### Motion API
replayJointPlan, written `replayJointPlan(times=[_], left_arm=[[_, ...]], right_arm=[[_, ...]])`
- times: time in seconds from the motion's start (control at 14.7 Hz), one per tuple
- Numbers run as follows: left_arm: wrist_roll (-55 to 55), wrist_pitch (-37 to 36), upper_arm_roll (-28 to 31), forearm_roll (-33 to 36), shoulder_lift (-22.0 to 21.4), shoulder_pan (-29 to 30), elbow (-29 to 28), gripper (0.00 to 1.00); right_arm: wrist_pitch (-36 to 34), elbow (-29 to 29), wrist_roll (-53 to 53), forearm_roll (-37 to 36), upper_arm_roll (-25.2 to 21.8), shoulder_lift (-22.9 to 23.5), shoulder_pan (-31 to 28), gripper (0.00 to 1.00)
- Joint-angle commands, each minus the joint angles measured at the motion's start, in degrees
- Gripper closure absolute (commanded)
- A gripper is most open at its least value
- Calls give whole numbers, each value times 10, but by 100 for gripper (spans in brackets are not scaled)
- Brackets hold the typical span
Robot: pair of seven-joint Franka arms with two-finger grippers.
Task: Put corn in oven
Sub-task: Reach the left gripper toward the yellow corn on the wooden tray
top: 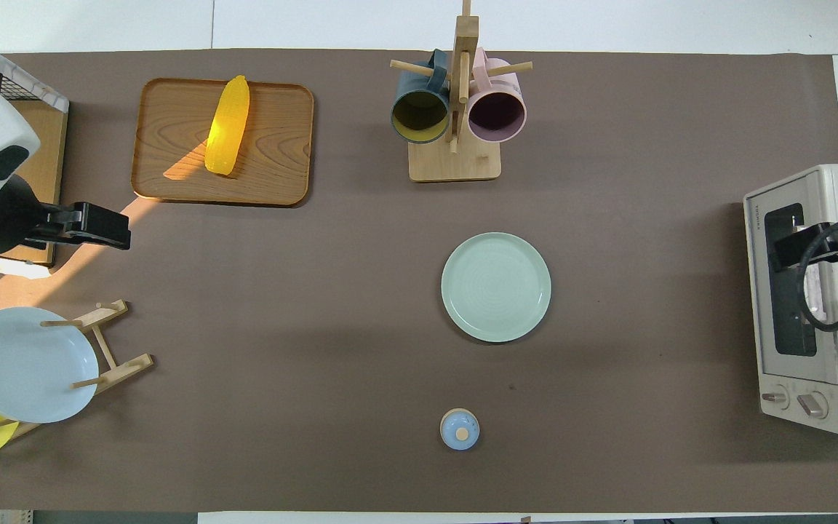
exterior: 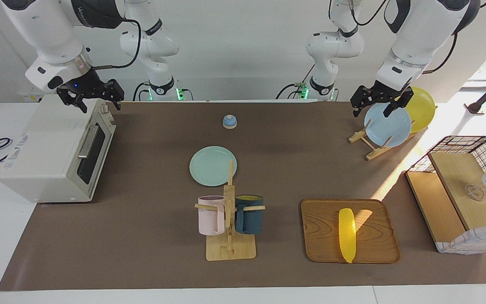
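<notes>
Facing view, robots' end first. Right jaws hang released and empty over the top of the oven (exterior: 36,156). Left jaws hang released and empty between the blue plate (exterior: 387,125) in the wooden plate rack (exterior: 367,147) and the wooden tray.

- Oven sits at the right arm's end of the worktop. Its glass door is shut, and its bar handle (exterior: 87,141) faces the middle of the worktop. Nothing goes in until the door is down. A pull on the handle could drag the whole oven rather than swing the door, since nothing pins it.
- Left jaws are high up and to the side of the racked plates. A careless first move could clip the blue plate or the yellow plate (exterior: 423,107) next to it and tip the rack.
- Small blue bell (exterior: 229,121) and green plate (exterior: 212,166) lie mid-worktop. Farther out stands the mug tree (exterior: 229,219) with two hung mugs. A low carry toward the oven could knock any of these.
- Corn (exterior: 347,234) lies flat on the wooden tray (exterior: 373,249), farther from the robots and toward the left arm's end, well apart from the oven. Its farther tip rests at the tray's rim.
- It looks glossy and tapered, so a pinch near an end may squirt it out or roll it off the tray. A mid-cob grip looks safer.
- Wire basket (exterior: 466,147) stands just beside the tray and could catch the left arm's elbow on the way down.
- The long cross-worktop trip probably needs a handover, which adds a drop risk.
</notes>
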Motion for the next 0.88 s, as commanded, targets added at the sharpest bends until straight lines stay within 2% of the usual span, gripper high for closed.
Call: replayJointPlan(times=[0.0,0.34,0.54,0.68,0.82], left_arm=[[-1,6,2,13,-7,-5,-4,0],[-8,29,2,10,-9,-5,-9,0],[-30,84,1,4,2,-5,-19,0],[-29,95,2,-8,50,-5,11,0],[-28,99,1,-11,120,-5,54,0]], right_arm=[[-2,1,6,13,3,-5,-5,0],[-1,1,6,13,3,-5,-4,0],[-1,1,6,13,3,-5,-4,0],[-1,1,6,13,4,-5,-4,0],[-1,1,6,13,3,-5,-4,0]])
